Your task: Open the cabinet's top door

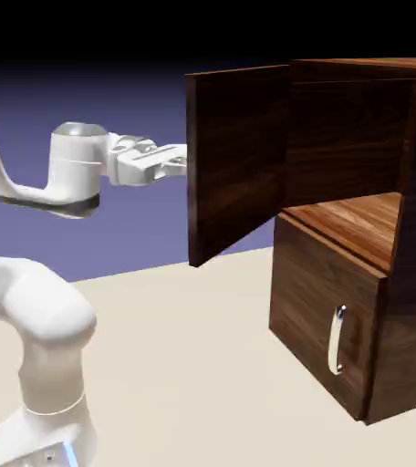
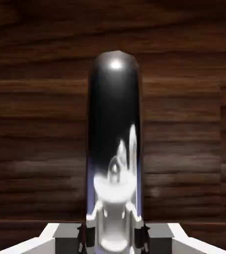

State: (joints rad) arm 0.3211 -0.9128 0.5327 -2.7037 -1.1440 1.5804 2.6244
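Top door [image 1: 239, 160] swung well open, at twelve o'clock in the exterior view; its edge points toward the arm. Tool [image 2: 114, 239] nearly closed, fingertips either side of the curved handle [image 2: 114, 99], gripping it at six o'clock in the hand view, presumably so the door follows the arm. Lower door [image 1: 326, 319] closed, at four o'clock. Opening looks nearly finished.

From the jaws [image 2: 113, 238], the way straight ahead is blocked by the upper door [image 1: 239, 164], its long handle [image 2: 114, 114] standing between the fingertips. Past the door's edge on the hand view's right, a strip lies free. Below the jaws, open air reaches down to the worktop [image 1: 175, 365]; beyond the door, the lower handle [image 1: 337, 340] juts from the cabinet [image 1: 330, 310].
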